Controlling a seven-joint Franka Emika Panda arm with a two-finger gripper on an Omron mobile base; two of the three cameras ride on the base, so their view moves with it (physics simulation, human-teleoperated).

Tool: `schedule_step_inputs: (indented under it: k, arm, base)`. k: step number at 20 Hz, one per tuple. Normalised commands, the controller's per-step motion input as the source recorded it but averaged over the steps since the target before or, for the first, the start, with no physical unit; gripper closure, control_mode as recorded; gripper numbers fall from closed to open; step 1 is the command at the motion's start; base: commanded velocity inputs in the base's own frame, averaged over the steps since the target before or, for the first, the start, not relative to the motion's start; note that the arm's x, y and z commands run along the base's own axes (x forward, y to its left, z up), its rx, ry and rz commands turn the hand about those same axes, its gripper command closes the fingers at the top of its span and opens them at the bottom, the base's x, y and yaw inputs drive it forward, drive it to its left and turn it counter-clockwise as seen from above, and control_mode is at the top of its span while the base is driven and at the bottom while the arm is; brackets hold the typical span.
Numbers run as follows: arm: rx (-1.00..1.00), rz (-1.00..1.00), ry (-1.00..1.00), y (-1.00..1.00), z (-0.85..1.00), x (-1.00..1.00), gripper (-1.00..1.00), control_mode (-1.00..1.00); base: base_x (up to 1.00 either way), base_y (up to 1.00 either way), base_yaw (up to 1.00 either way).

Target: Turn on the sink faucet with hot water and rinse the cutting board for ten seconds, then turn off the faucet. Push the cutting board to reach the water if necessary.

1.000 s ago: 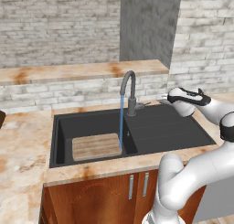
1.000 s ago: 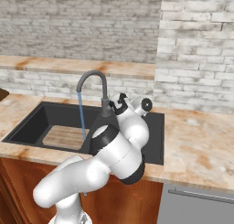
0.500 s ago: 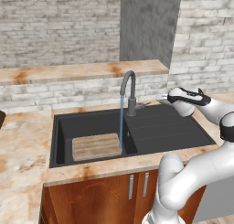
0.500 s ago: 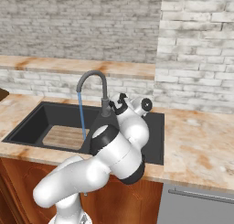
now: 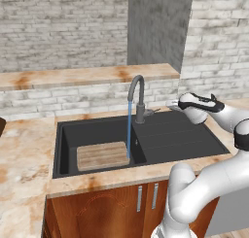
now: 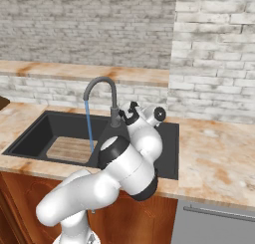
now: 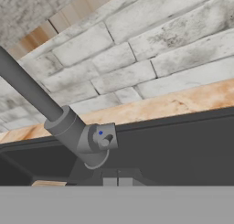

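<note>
Beside the sink faucet [image 5: 138,98], the closed, empty hand [image 5: 171,104] waits; water [image 5: 129,130] rinses the cutting board [image 5: 102,155]; next, push the lever off.

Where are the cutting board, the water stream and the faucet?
cutting board [image 5: 102,156], left base view, middle of its top face.
water [image 5: 129,130], left base view, middle of the stream.
sink faucet [image 6: 114,104], right base view, upright pipe.

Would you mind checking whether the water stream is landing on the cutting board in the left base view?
Yes, the water falls from the sink faucet onto the right edge of the cutting board in the sink.
</note>
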Motion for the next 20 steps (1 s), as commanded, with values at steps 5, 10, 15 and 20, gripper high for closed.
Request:
schedule_step_inputs:
  k: [5, 10, 15, 20]
  arm:
    - [0.0, 0.0, 0.0, 0.0, 0.0, 0.0, 1.0, -1.0]
    - [0.0, 0.0, 0.0, 0.0, 0.0, 0.0, 1.0, -1.0]
    - [0.0, 0.0, 0.0, 0.0, 0.0, 0.0, 1.0, -1.0]
    - [0.0, 0.0, 0.0, 0.0, 0.0, 0.0, 1.0, -1.0]
  base:
    - [0.0, 0.0, 0.0]
    - [0.0, 0.0, 0.0]
    - [0.0, 0.0, 0.0]
    - [0.0, 0.0, 0.0]
